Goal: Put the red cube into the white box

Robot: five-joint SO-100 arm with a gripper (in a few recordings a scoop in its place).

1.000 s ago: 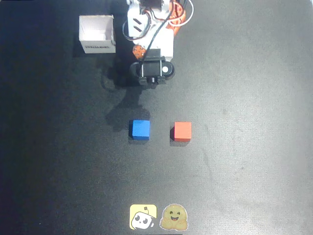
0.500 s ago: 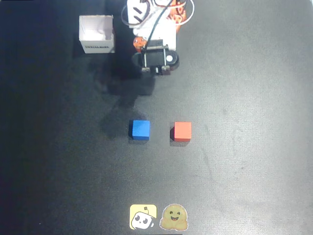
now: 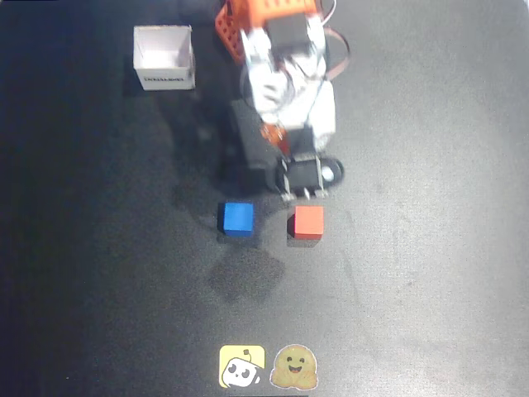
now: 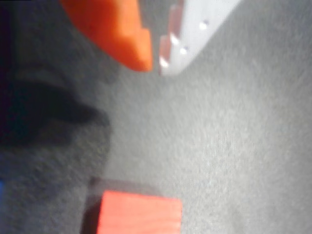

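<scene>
Overhead view shows us our pincer (image 3: 299,197) — fingers nearly together, holding nothing — just above the red cube (image 3: 309,222) at frame centre, white box (image 3: 164,58) upper left.

Overhead view: blue cube (image 3: 236,218) left of red cube (image 3: 309,222), white box (image 3: 164,56) upper left

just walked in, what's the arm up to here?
The arm is reaching out over the table toward the red cube, with the gripper above the mat just short of it and holding nothing. The fingertips sit close together in the wrist view. The blue cube sits beside the red one, untouched. The white box stands empty near the arm's base.
</scene>
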